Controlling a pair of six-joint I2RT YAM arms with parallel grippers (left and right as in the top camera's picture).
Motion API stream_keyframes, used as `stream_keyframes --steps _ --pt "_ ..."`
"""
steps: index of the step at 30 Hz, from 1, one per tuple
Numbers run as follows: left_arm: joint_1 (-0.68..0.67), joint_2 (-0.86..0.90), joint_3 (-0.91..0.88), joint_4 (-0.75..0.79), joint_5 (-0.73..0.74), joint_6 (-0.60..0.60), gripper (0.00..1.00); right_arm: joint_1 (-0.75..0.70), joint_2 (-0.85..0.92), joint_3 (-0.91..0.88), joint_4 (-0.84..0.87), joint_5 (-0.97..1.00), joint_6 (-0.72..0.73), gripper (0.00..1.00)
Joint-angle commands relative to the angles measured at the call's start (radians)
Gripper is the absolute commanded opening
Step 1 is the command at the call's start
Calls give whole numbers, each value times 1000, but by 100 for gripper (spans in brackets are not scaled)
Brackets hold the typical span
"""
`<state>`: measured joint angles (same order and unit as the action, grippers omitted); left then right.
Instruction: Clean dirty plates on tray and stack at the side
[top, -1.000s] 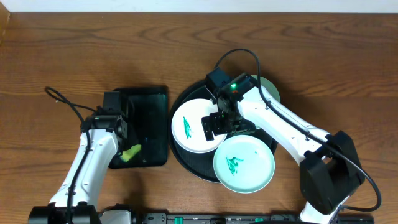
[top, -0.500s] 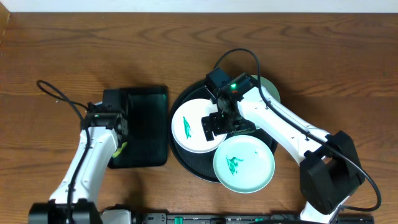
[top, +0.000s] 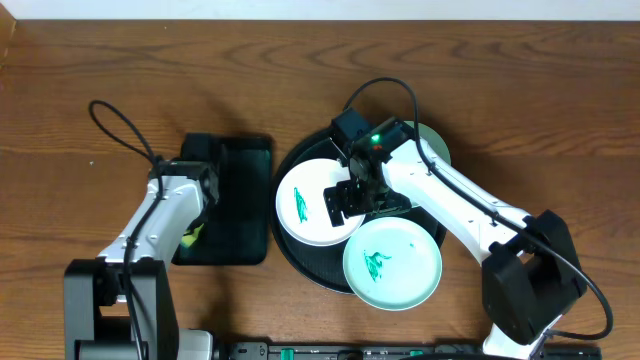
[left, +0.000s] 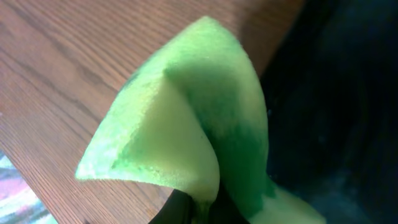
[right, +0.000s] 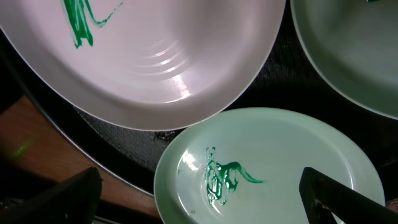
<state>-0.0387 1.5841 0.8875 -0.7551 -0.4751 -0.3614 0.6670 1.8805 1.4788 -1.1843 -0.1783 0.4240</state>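
Observation:
The round black tray holds three plates. The white plate lies on its left with a green smear; it also shows in the right wrist view. A mint plate with a smear lies at the front. The other mint plate is at the back, mostly hidden under my right arm. My right gripper hangs open and empty over the tray between the white and front plates. My left gripper is shut on a green sponge at the rectangular tray's left edge.
A smaller rectangular black tray lies left of the round tray. A cable loop rises from my left arm over the wood table. The table's front edge is close below the round tray.
My left arm has swung round, and the sponge has shifted left from over the rectangular tray to its left edge. The cable loop has moved right. The right arm has not moved.

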Motion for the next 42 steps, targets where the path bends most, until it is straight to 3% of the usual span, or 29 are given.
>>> stream_keyframes --steps 1,7,23,32,42 --pt "-42 23 40 5 37 28 7 2 -4 -2 6 14 -14 99" --pt "-111 23 67 5 37 32 12 2 -4 -2 6 14 -14 99" --pt "-144 23 67 25 33 90 7 2 -4 -2 6 17 -14 99" --pt "-144 40 67 35 -125 159 7 2 -4 -2 6 17 -18 99" --pt "-176 77 68 66 -16 281 7 2 -4 -2 3 18 -29 99"
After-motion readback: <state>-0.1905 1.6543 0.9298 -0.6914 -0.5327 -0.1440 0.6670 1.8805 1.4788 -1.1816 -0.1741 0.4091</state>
